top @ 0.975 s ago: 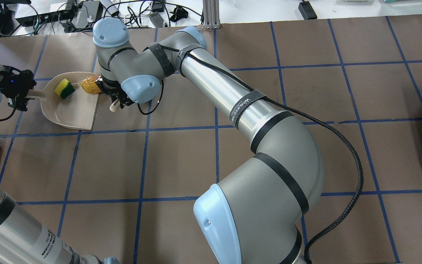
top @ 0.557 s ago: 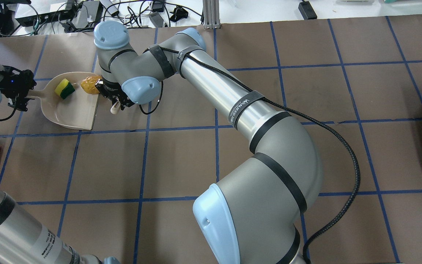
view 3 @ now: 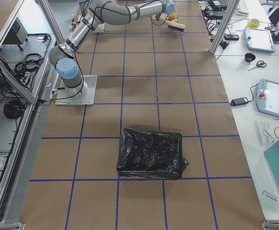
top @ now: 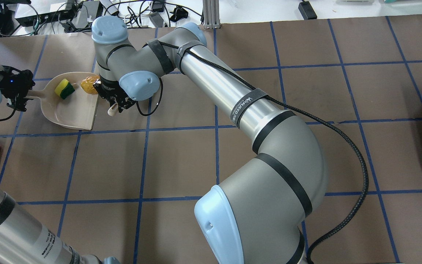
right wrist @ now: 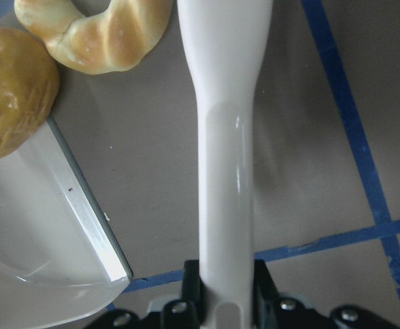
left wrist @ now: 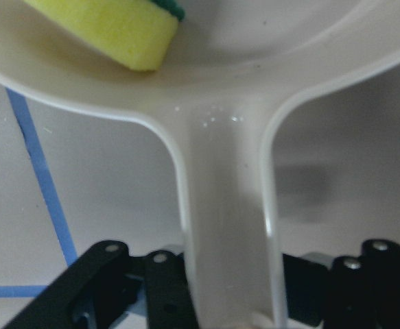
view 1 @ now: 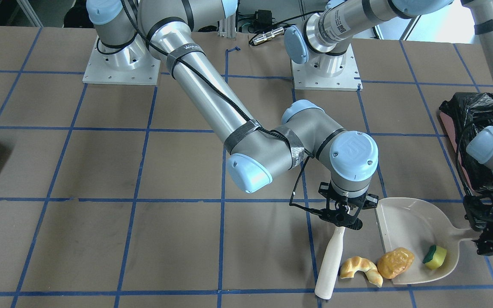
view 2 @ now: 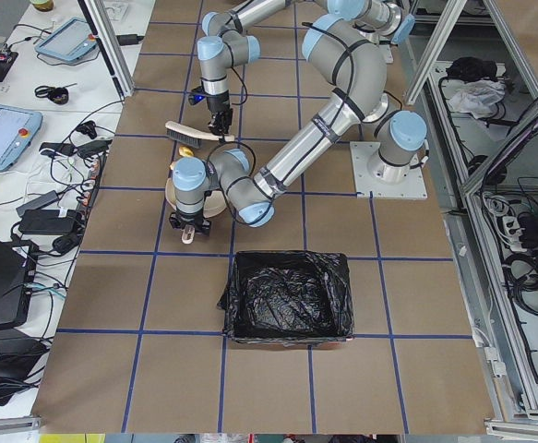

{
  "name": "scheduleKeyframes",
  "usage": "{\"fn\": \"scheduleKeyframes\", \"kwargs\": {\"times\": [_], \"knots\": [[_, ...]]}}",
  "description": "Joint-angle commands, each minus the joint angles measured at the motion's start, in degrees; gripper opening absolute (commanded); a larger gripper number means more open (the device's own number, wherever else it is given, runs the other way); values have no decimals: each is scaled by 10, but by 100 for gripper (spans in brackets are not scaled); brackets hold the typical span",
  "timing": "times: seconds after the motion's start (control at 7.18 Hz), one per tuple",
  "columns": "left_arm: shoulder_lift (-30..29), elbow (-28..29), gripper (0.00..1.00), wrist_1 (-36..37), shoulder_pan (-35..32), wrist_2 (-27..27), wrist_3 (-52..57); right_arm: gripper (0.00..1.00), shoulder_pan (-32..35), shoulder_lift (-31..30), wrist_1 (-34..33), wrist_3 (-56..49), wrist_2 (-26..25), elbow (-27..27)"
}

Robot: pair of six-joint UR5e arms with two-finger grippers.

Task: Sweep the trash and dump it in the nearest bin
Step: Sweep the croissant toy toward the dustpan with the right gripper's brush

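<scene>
Here, a white brush is held at its handle's end by the right gripper, whose jaws are clamped on it, and is slanted down to the brown, blue-taped table. The tan croissant is seen on the table just beside the brush, between it and the cream dustpan. The golden-brown potato lump is perched on the dustpan's open lip, next to the croissant. The green-and-yellow sponge is lying well inside the pan, near its handle. That handle is pinched by the left gripper, fingers closed on either side. The black-lined bin is set near the dustpan, on the left arm's side.
</scene>
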Motion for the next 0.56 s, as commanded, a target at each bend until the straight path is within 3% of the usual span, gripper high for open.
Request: {"fn": "scheduleKeyframes", "kwargs": {"times": [0.0, 0.42], "knots": [[0, 0, 0, 0, 0, 1, -1, 0, 3, 6, 9, 1, 0, -3], [0, 0, 0, 0, 0, 1, -1, 0, 14, 12, 6, -5, 2, -3]]}}
